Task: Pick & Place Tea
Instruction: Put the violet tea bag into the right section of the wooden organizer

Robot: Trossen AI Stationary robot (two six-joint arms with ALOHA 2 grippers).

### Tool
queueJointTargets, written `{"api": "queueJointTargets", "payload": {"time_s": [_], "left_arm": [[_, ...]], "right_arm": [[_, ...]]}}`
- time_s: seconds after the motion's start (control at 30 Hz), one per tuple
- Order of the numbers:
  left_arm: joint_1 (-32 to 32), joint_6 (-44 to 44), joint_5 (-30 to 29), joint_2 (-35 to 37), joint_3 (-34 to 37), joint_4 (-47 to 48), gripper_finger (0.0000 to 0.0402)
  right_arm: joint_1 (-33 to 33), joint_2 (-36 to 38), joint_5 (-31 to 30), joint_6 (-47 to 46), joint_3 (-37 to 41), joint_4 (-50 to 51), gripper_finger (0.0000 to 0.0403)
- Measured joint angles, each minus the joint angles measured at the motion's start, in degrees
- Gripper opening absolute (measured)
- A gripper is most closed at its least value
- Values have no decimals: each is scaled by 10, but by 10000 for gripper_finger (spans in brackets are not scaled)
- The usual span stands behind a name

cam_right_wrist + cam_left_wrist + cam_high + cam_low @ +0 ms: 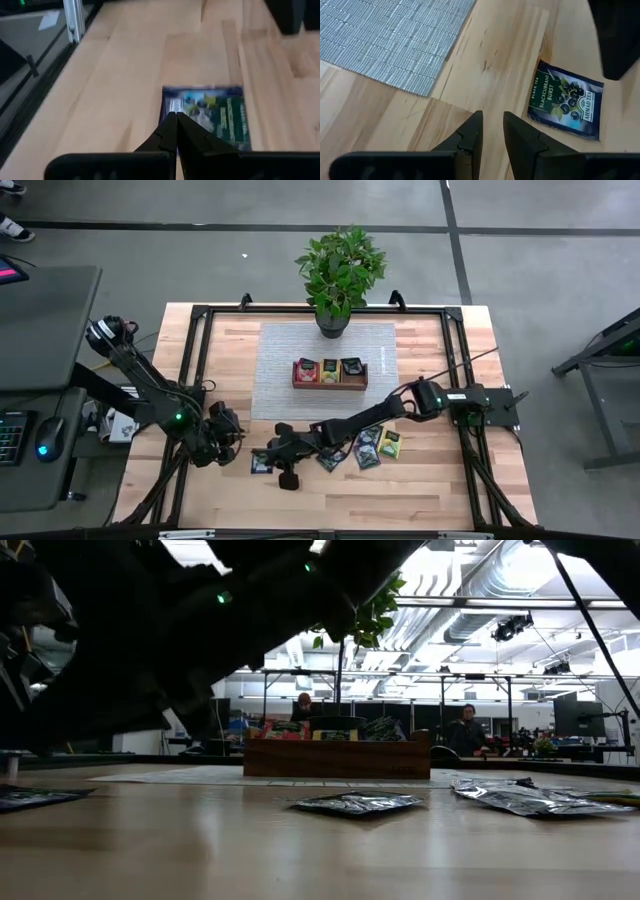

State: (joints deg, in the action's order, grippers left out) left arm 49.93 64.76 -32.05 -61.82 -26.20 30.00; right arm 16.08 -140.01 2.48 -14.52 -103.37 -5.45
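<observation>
My right claw (176, 120) is clenched with nothing inside, its tips low over the edge of a dark sachet (207, 116) that lies flat on the desk (430, 490). My left claw (491, 131) hangs just beside, its fingers a little apart and empty. More sachets (375, 446) lie loose close by, and three stand in the wooden tray (330, 384) on the grey mat (275, 355). I judge such a sachet very light, thin, slippery and easy to bend, so I would pinch one free edge. On the dark sachet I read "BLACK TEA", "BLACKCURRANT BURST" and "AHMAD TEA".
</observation>
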Motion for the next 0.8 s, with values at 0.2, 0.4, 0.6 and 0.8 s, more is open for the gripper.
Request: {"api": "queueJointTargets", "payload": {"time_s": [0.2,0.4,0.6,0.8], "left_arm": [[0,0,1,-2,0,0,74],[0,3,1,-2,0,-1,74],[0,29,2,-2,0,-6,74],[0,77,20,-2,0,-23,74]], "right_arm": [[4,-13,9,-4,0,-1,0],[11,-26,10,-11,-1,2,0],[13,-41,21,-61,-3,24,0],[13,-46,23,-80,-3,32,0]]}}
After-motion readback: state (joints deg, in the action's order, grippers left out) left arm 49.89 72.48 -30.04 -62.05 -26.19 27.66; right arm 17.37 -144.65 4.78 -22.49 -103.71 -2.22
